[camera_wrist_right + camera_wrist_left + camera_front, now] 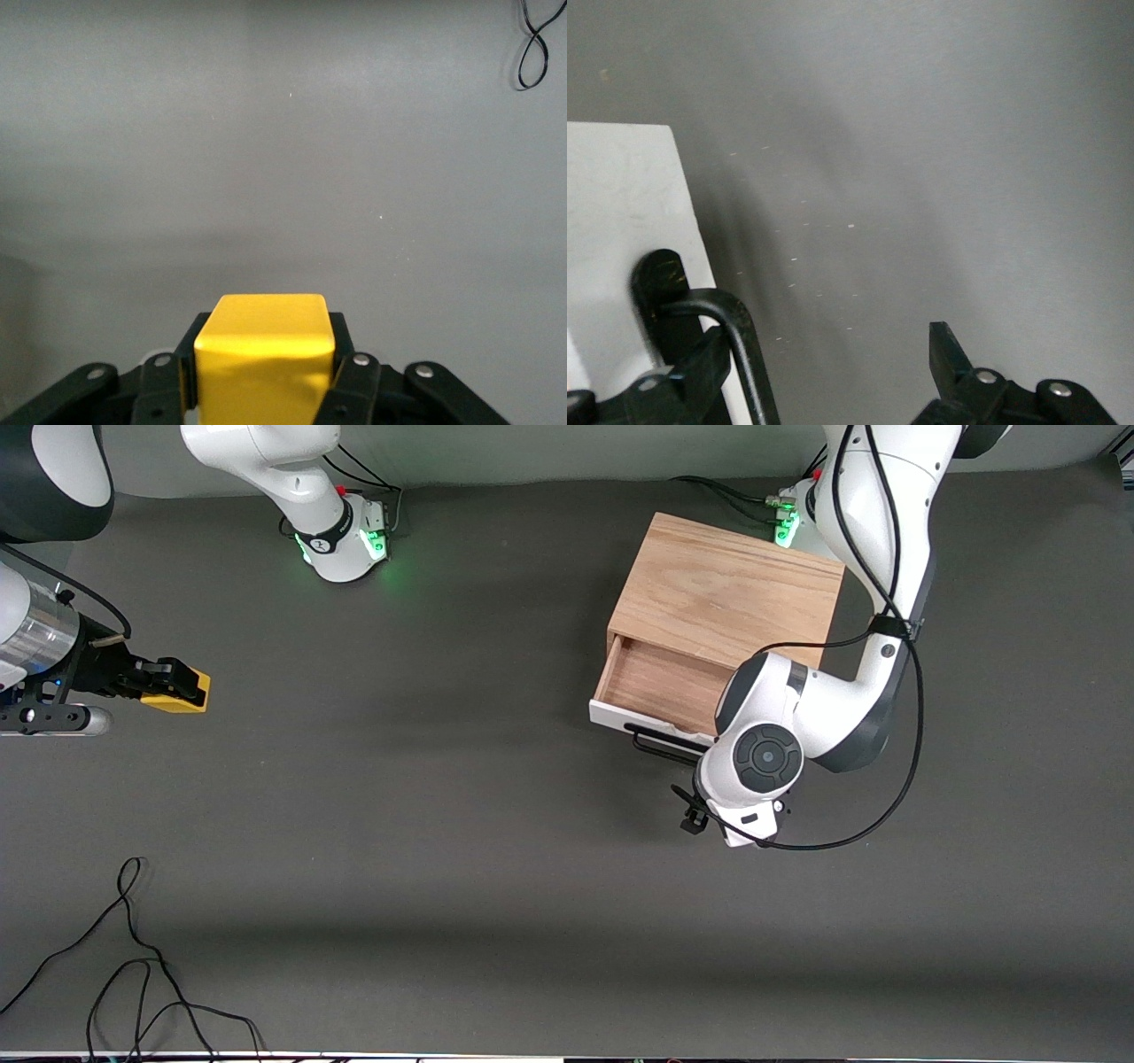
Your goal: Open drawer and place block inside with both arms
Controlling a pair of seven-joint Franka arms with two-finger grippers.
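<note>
So the drawer (656, 682) is sitting only partway out of the cabinet (726, 598), and that's the thing worrying me. The opening is looking shallow, so if the block (182, 693) is coming in at a slant it could be clipping the cabinet's edge or the white front panel (620, 248) and bouncing onto the table (443, 824).

The other risk is the left arm itself: its elbow and wrist are hanging right over the drawer's front corner, so the two arms could be crowding each other during the drop.

The left gripper (824, 372) is sitting at the black handle (735, 336) with its fingers spread apart, one finger just beside the wire. I think it's not gripping anything, though the view is pretty tight there.

The right gripper (173, 677) is reaching out high at the right arm's end of the table, well apart from the cabinet, fingers clamped on the yellow block. From the right wrist view the cube is sitting square between the pads.
</note>
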